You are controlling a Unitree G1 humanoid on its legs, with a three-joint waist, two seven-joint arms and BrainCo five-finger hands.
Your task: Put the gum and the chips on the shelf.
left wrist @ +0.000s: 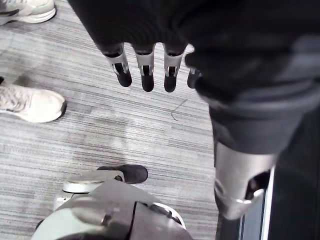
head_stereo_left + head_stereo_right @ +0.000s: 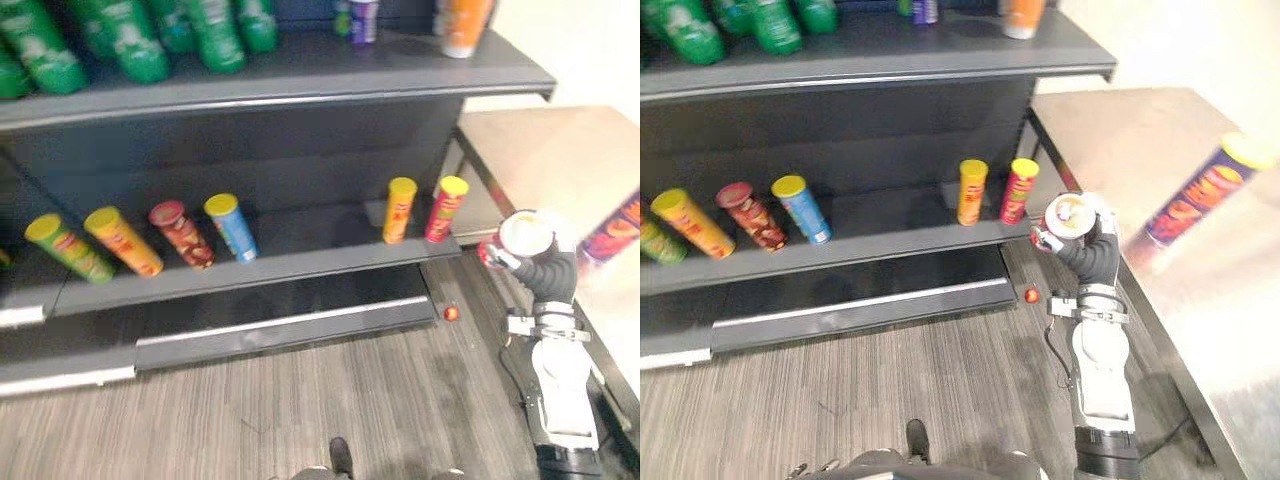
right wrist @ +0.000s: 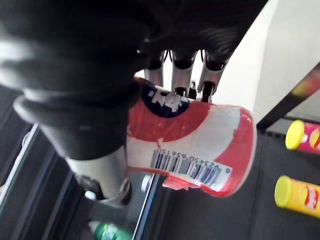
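In the left eye view I see my right hand (image 2: 540, 265) gripping a red can (image 2: 524, 235), lid up, near the right end of the shelf (image 2: 250, 268), where 6 chips tubes (image 2: 232, 225) are. In the right eye view 1 purple tube (image 2: 1198, 195) is on the worktop (image 2: 1110, 140). In the left wrist view my left hand (image 1: 146, 75) hangs with straight fingers over the floor (image 1: 125, 130). In the right wrist view the fingers curl round the can.

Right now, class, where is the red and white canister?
The red and white canister is in the right hand, held just off the right end of the lower shelf, beside the pink can.
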